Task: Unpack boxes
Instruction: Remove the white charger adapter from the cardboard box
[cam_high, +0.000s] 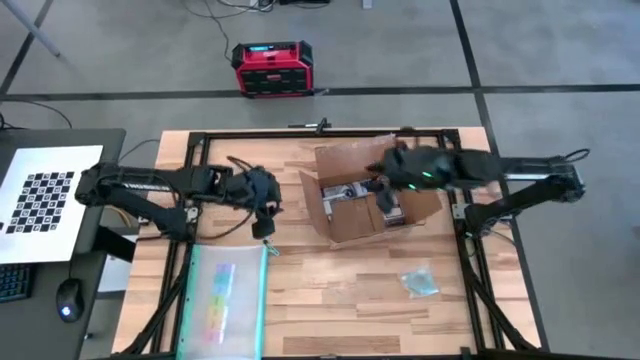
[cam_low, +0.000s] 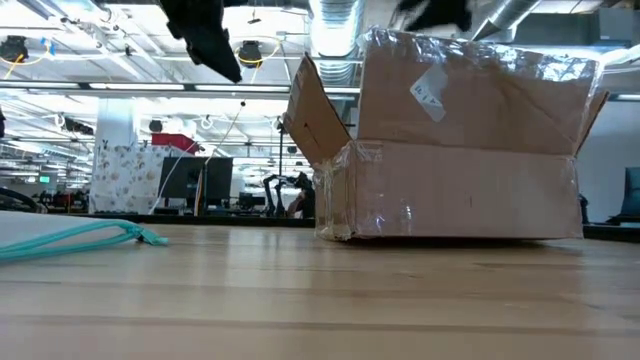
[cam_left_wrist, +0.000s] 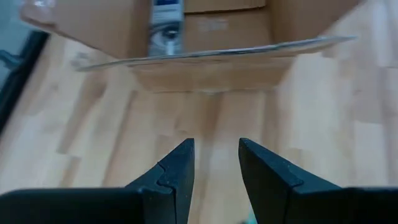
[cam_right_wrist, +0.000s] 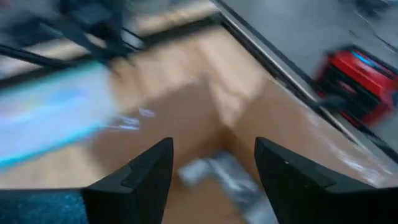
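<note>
Two dark grippers are at work around one box. The right gripper (cam_right_wrist: 211, 180) hangs over the box's open top, its fingers spread apart with nothing between them; past them its wrist camera sees a pale, blurred item lying down inside. From above, that gripper sits at about three o'clock of the box's middle, high over the contents. The left gripper (cam_left_wrist: 216, 177) hovers above bare wood at about nine o'clock of the box, near it but not touching, jaws parted and empty, pointing at the nearest flap.

Between them, toward the far side of the slatted wooden table (cam_high: 330, 300), stands the plain brown corrugated cardboard box (cam_high: 362, 195), its four flaps thrown outward and strips of shiny clear tape catching the light along its edges. Grey and white packed items show in its well; what they are is too small to tell.

The box looks light and fairly stiff in its walls, but the flaps hinge freely and would fold if pulled, and the tape is probably slick. I judge it likely to slide on the smooth wood when an item is lifted, so pinning a wall's top edge near a corner seems the soundest hold, while the other gripper takes contents from inside.
</note>
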